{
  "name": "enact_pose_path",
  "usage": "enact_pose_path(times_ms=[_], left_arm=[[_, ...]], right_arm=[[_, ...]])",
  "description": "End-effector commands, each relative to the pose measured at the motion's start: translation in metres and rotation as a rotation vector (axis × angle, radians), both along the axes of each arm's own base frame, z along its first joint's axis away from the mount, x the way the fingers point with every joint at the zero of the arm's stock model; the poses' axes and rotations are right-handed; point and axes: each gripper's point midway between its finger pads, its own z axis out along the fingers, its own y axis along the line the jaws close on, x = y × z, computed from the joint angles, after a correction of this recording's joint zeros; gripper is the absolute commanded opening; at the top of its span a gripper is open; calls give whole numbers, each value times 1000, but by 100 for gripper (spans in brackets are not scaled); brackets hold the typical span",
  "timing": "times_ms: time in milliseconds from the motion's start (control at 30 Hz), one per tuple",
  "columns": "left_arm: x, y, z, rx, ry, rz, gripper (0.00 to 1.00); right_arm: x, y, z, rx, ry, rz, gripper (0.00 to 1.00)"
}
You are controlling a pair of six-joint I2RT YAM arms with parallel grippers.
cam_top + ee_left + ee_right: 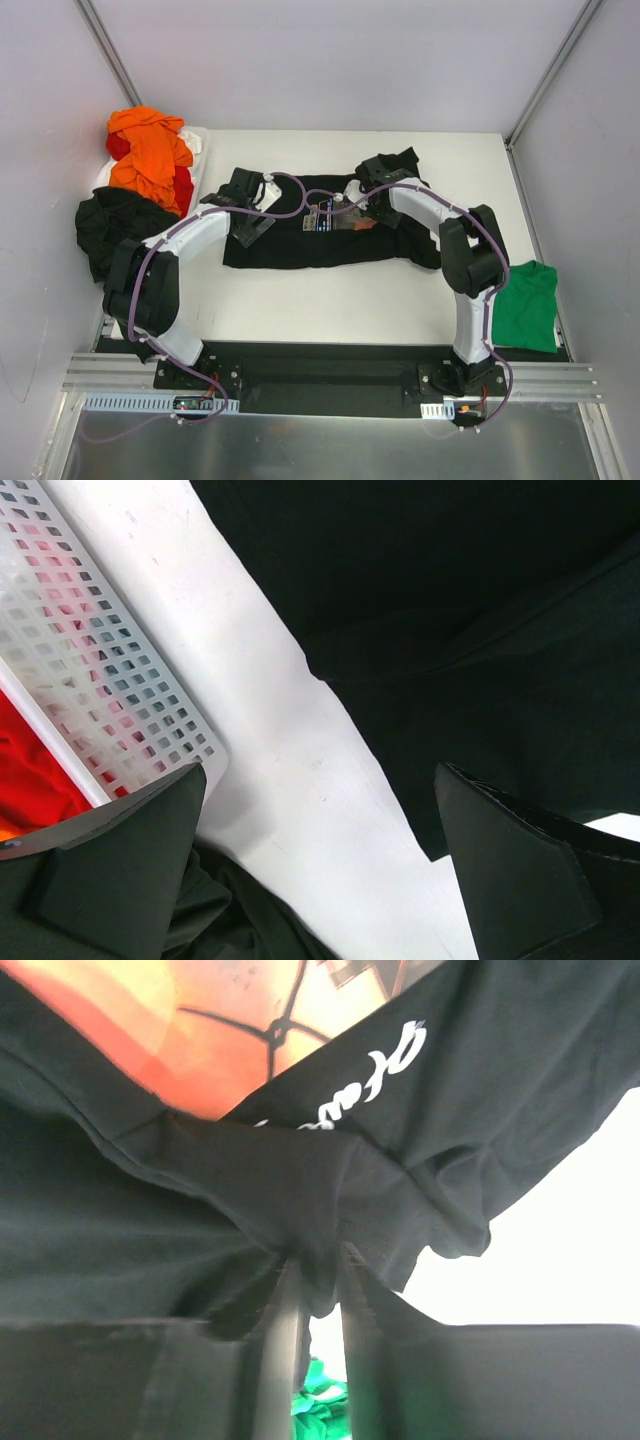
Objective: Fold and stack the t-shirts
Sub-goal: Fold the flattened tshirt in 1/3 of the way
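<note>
Green tee (525, 305): closest to the arm bases, lying in a compact flat shape well off to the right of the printed black tee.
Printed black tee (300, 250): spread across the middle of the white table (330, 300), print (322, 218) facing up, right side kinda rumpled.
Right gripper (318, 1290): down on the printed black tee just right of the print. Its jaws are nearly together with a fold of that black cloth pinched between them, so it's gripping the tee.
Left gripper (318, 780): over the printed black tee's left edge, jaws spread wide, nothing in them.
Plain black tee (115, 225): crumpled heap well left of the printed black tee.
White basket (100, 660): just beyond the printed black tee's left edge, up in the far left corner.
Orange tee (150, 150): piled on top of the basket.
Red tee (183, 188): peeking out under the orange one.
</note>
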Motion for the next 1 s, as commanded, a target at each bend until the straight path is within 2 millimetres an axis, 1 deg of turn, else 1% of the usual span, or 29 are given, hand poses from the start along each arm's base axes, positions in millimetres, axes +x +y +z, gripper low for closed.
enact_pose_path(times_ms=[0,33,67,167,300,467,600,667,700,767,800,867,900,967], left_arm=[[3,6,0,22,-7,14,99],[3,6,0,22,-6,16,99],[3,6,0,22,-7,14,99],[3,5,-1,16,-6,14,99],[3,6,-2,21,-3,16,99],[2,6,-2,18,-5,18,99],[2,6,-4,22,1,18,99],[2,6,-5,21,1,19,99],[2,6,-5,20,3,18,99],[2,6,-6,17,3,20,99],[2,6,-6,17,3,20,99],[2,6,-7,21,3,20,99],[1,7,-7,26,6,20,99],[1,8,-8,30,5,19,99]], right_arm=[[-7,-5,13,-2,-15,-5,30],[-8,-6,13,-2,-15,-5,38],[-9,-5,13,1,-14,-4,42],[-12,-5,13,8,-15,-4,51],[-11,-4,17,18,-27,-4,51],[-12,-4,20,16,-28,-1,47],[-15,-2,26,27,-32,3,45],[-16,-2,26,28,-31,5,42],[-16,-2,26,26,-30,5,34],[-16,-2,25,22,-28,9,23],[-16,-1,24,23,-26,8,13],[-15,0,23,23,-24,10,3],[-15,0,23,23,-24,11,1],[-15,0,21,20,-20,11,1]])
